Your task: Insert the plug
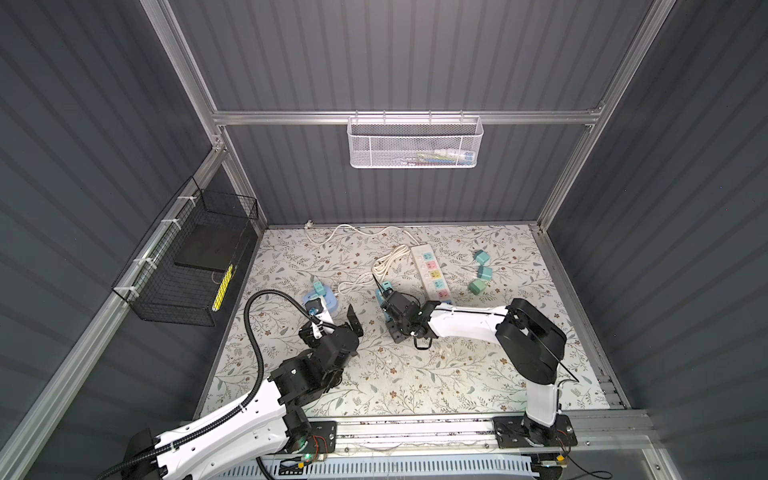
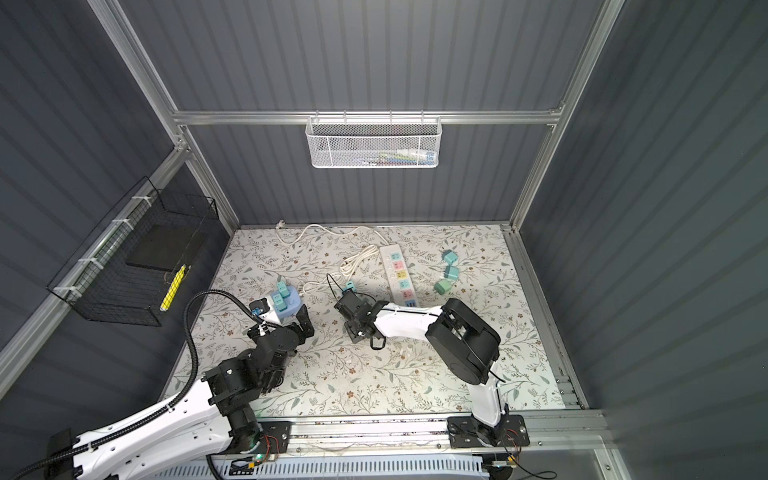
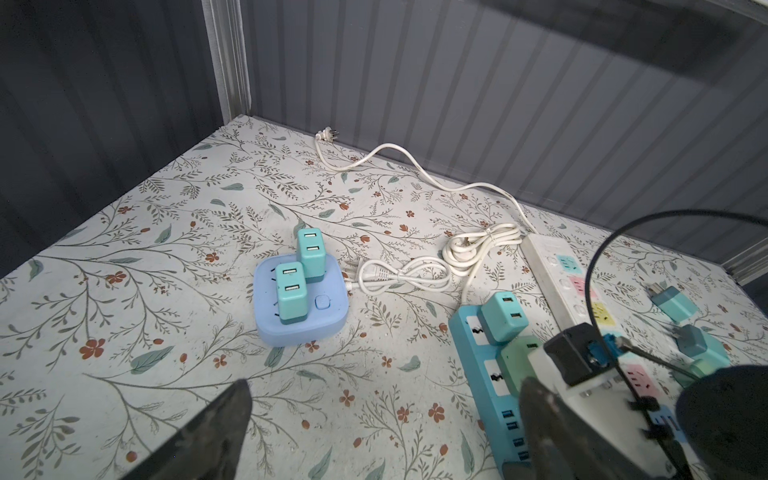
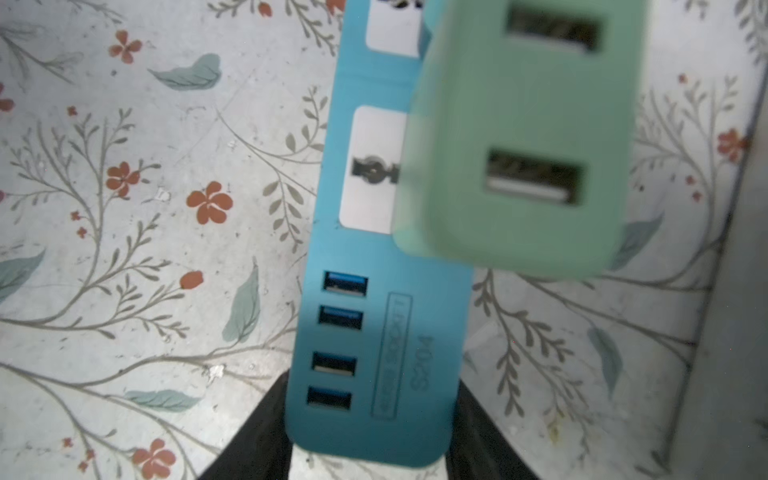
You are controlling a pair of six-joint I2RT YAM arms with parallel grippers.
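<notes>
A mint-green plug (image 4: 519,137) sits on the blue power strip (image 4: 374,257), just beyond its row of USB ports; its prongs are hidden. A teal plug (image 3: 503,318) stands in the strip's farther socket. My right gripper (image 4: 372,388) points down, its black fingers (image 4: 266,415) pressed against both sides of the strip's USB end. In a top view the right gripper (image 1: 395,330) covers most of the strip (image 1: 379,296). My left gripper (image 3: 382,415) hangs wide open and empty above the table, near a round blue socket hub (image 3: 328,328) that carries two teal plugs.
A white power strip (image 1: 430,270) with coloured sockets lies behind the blue strip. Three loose plugs (image 1: 482,272) lie to its right. White cables (image 1: 386,262) coil behind the hub and the strips. A black wire basket (image 1: 187,266) hangs on the left wall, a white one (image 1: 415,143) on the back wall.
</notes>
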